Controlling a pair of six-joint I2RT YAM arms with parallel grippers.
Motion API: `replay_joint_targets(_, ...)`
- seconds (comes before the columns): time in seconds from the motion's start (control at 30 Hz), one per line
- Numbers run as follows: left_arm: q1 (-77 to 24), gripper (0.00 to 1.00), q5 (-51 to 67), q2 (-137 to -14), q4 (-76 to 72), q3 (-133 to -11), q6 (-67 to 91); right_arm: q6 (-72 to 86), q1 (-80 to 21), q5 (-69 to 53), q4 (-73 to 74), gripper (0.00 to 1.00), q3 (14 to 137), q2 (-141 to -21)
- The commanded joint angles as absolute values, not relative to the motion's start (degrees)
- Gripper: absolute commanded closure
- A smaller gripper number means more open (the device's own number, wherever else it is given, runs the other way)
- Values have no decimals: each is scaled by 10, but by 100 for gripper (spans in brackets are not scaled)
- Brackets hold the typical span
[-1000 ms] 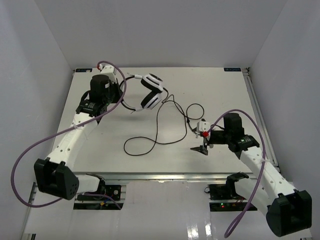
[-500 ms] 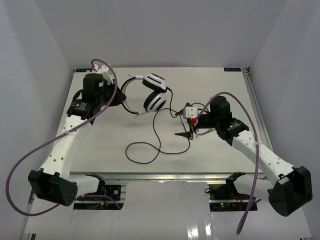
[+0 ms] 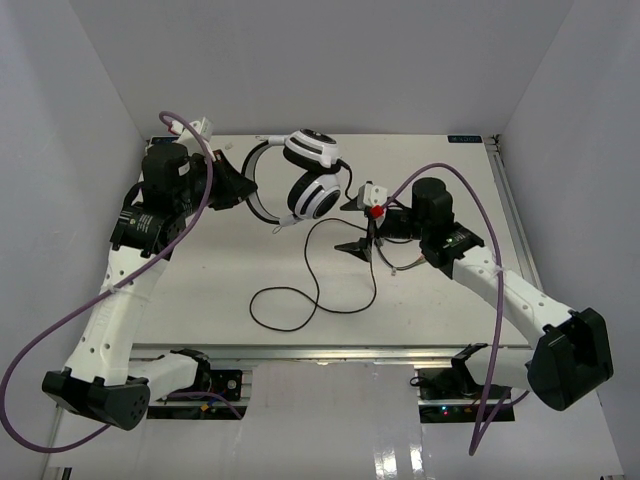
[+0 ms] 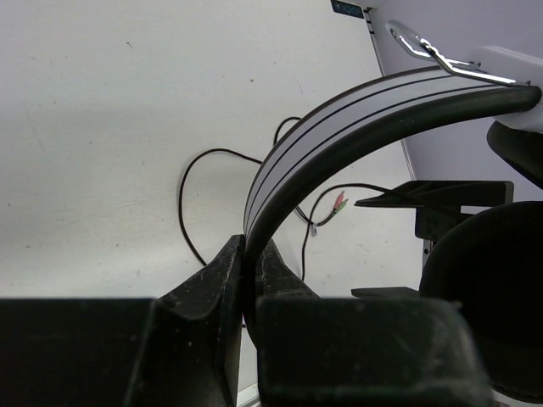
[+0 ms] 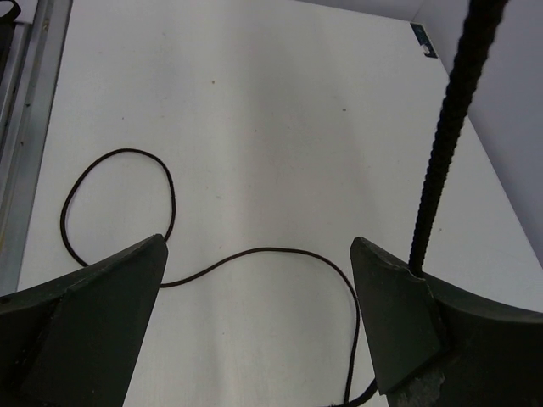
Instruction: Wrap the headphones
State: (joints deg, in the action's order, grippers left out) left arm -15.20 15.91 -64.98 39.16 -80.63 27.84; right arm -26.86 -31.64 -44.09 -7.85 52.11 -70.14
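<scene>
Left gripper (image 3: pixel 240 192) (image 4: pixel 252 263) has the headphones (image 3: pixel 318 193) by the white headband (image 4: pixel 339 119). Its two fingers are squeezed onto either side of the band, near the middle of the arc. The headphones are over the far middle of the table (image 3: pixel 200 290), and from the left wrist view they look held up off the surface. The band arches away to the right there, with a black earcup (image 4: pixel 488 288) hanging at that end. From above, one earcup sits farther back and the other is just nearer, both to the right of the left gripper.

Right gripper (image 3: pixel 353 225) (image 5: pixel 259 240) is just to the right of the nearer earcup. Its fingers are spread wide with nothing pinched between them.

The thin black cord (image 5: pixel 246 249) trails off the headphones toward the near side. It makes a loop on the table a bit left of centre, then swings back right toward the right gripper. The coloured wire ends (image 4: pixel 339 202) lie on the table just on the near side of that gripper. In the right wrist view a twisted-looking black strand (image 5: pixel 450 127) rises from against one finger, right up close to the lens. Can't tell whether it's draped over the finger or just touching it.
</scene>
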Motion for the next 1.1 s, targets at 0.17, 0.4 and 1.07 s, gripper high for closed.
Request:
replay_joint_targets(0.17,-154,100,131,-630,389,-857,301,-693,-323,-631,390,3,679,-667)
replay_joint_targets(0.4,-154,100,128,-627,389,-854,307,-528,-322,-455,235,9,597,-599)
replay_joint_targets(1.07,-154,100,202,-615,355,-852,374,-397,-323,-388,-35,10,556,-726)
